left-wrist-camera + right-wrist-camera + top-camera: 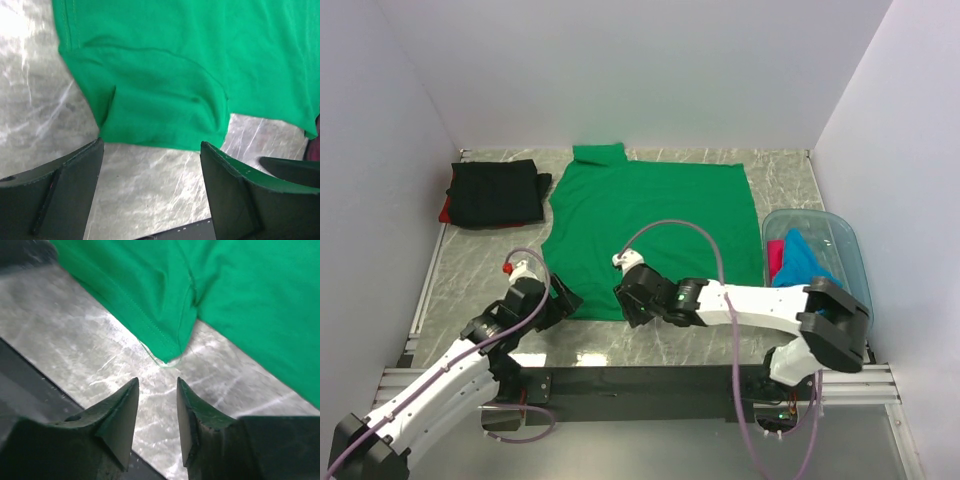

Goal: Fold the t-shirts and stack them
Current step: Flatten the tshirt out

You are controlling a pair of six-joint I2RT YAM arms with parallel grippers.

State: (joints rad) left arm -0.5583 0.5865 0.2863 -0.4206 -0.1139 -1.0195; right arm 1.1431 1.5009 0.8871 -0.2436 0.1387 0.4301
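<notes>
Green cloth fills the middle of the table: the green t-shirt lies spread flat, a side edge and sleeve towards the arms. A folded black t-shirt sits far left, and the tub on the right holds a blue t-shirt. The step in hand looks like folding the green one, so both near corners need gripping next. The left pincer gapes wide and empty, with a doubled sleeve corner just beyond its tips. The right pincer, also parted and empty, has the other corner just ahead.

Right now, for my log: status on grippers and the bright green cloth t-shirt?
Left gripper open, empty. Right gripper open, empty. Bright green cloth t-shirt spread out, not held. Nothing in the way.
</notes>
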